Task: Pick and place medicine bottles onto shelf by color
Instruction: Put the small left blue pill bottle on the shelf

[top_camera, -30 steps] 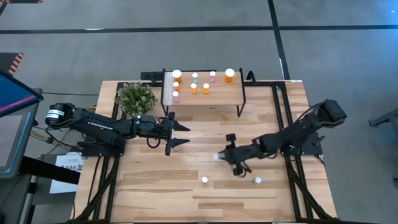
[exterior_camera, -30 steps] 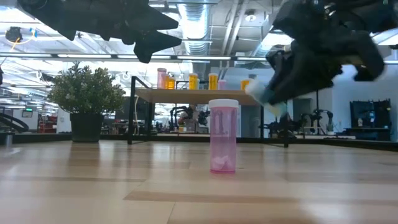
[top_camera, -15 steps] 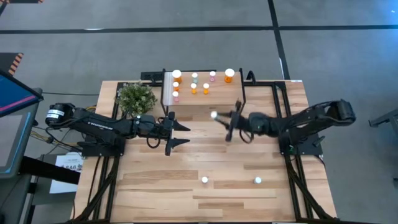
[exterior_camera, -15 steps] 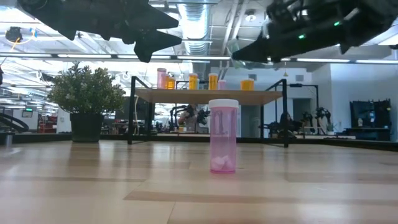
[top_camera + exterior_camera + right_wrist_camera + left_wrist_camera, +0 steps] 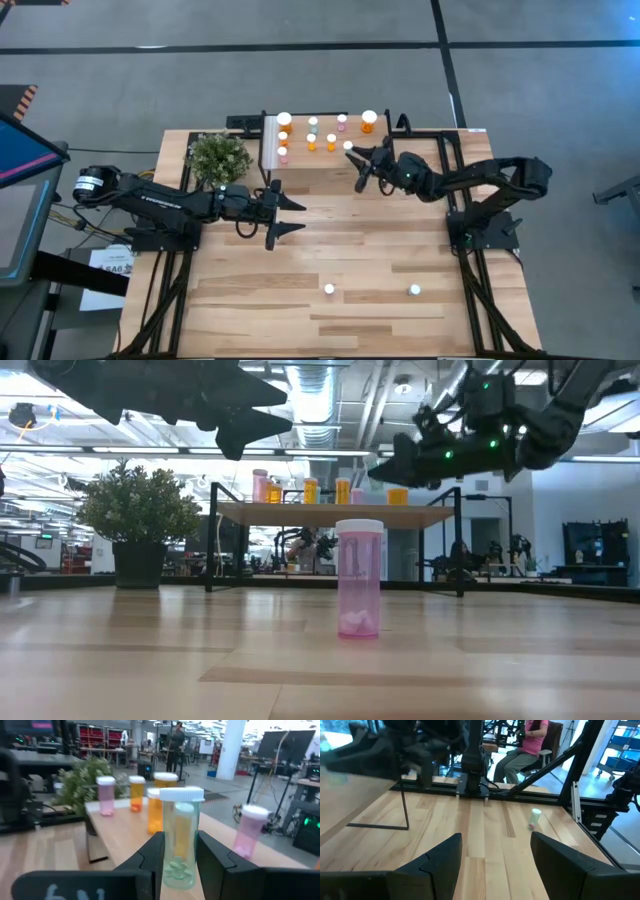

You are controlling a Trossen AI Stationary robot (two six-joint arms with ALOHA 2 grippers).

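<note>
The left pincer (image 5: 283, 214) hangs open over the counter (image 5: 330, 250) beside the potted plant (image 5: 218, 156). Further right, the right pincer (image 5: 357, 160) grips a pale green bottle (image 5: 180, 851) above the shelf (image 5: 325, 155) (long axis upright, white cap on top), near the orange and pink bottles. Two bottles (image 5: 329, 289) stand near the counter's front.

My two arms are matte black and jointed; the left arm (image 5: 160, 200) carries white lettering and a grey round cap at its base, and the right arm (image 5: 490, 435) shows small green indicator lights.
</note>
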